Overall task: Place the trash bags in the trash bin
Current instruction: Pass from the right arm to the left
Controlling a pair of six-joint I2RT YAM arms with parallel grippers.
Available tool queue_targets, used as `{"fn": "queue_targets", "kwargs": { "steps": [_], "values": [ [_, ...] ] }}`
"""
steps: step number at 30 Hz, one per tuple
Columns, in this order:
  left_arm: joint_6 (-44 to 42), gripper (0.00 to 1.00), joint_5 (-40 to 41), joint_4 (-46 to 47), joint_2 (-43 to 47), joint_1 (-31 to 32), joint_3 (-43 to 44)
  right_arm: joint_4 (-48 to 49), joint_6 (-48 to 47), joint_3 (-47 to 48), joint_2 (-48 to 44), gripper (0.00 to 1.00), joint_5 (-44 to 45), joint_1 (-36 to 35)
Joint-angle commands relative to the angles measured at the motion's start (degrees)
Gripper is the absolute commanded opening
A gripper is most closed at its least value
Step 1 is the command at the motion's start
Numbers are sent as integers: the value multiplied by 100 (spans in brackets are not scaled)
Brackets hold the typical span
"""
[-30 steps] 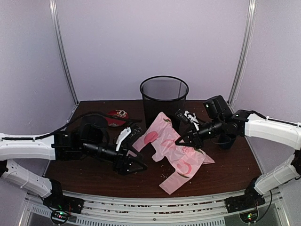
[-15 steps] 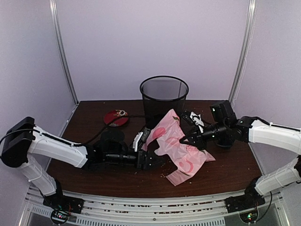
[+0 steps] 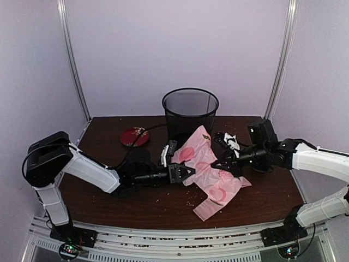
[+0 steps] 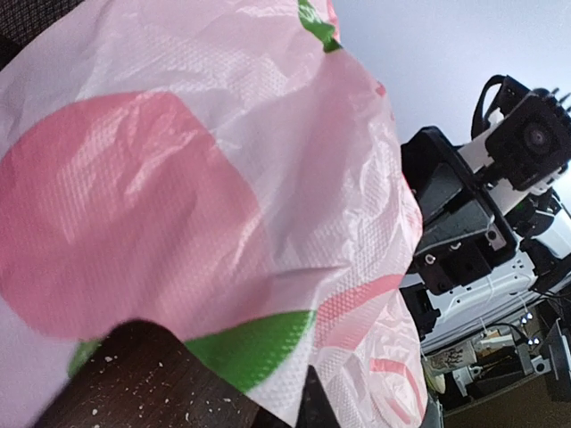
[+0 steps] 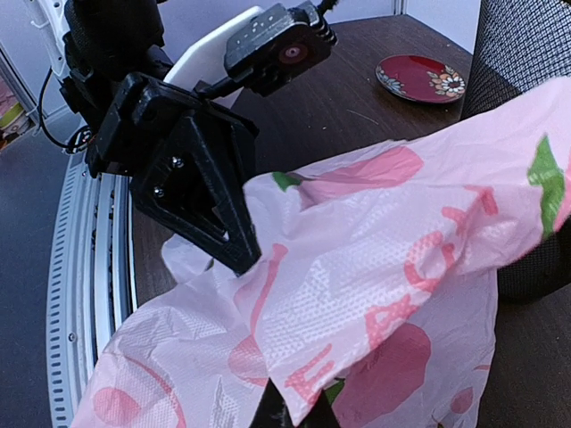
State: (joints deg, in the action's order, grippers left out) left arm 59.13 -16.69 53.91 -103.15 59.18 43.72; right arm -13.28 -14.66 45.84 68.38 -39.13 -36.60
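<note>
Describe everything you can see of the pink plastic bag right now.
The trash bag is thin, crinkly pale-pink plastic printed with darker pink rounds, red lettering and small green patches. It lies crumpled and partly raised on the dark table, in front of the trash bin, a lower corner trailing toward the near edge. The right hand seems to pinch its right side; the left hand meets its left edge, grip unclear.

Left pincer point(image 3: 188, 171) — now farther forward, right at the trash bag point(image 3: 214, 176)
</note>
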Motion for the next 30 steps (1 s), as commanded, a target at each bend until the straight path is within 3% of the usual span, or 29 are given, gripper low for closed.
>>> {"fn": "queue_targets", "kwargs": {
  "steps": [1,5,7,8,9,14,16,17,19,22,30],
  "values": [
    [69,0,244,673,-84,-38,77,124,-149,-99,-7,0,-32,30],
    [-229,4,207,954,-6,-38,-4,118,-195,-114,96,0,-52,34],
    [-372,27,340,616,84,-19,89,109,-211,-107,149,0,-74,34],
    [-442,20,443,564,138,-12,56,106,-209,-102,165,0,-89,30],
    [-502,0,518,562,180,-8,33,106,-209,-88,193,0,-94,31],
    [-715,0,375,605,325,-3,-35,170,-24,-33,279,5,25,32],
    [-758,0,245,435,362,-3,3,80,141,144,330,13,427,42],
    [-800,0,212,291,391,-3,31,-119,141,348,371,22,580,58],
    [-877,0,154,2,450,-4,80,-1144,-325,1001,456,36,592,81],
    [-970,0,58,-276,516,-3,141,-2114,-915,1696,361,46,629,63],
    [-1181,0,156,-385,744,-3,-48,-2334,-1659,1872,535,45,1956,-900]
  ]
}}
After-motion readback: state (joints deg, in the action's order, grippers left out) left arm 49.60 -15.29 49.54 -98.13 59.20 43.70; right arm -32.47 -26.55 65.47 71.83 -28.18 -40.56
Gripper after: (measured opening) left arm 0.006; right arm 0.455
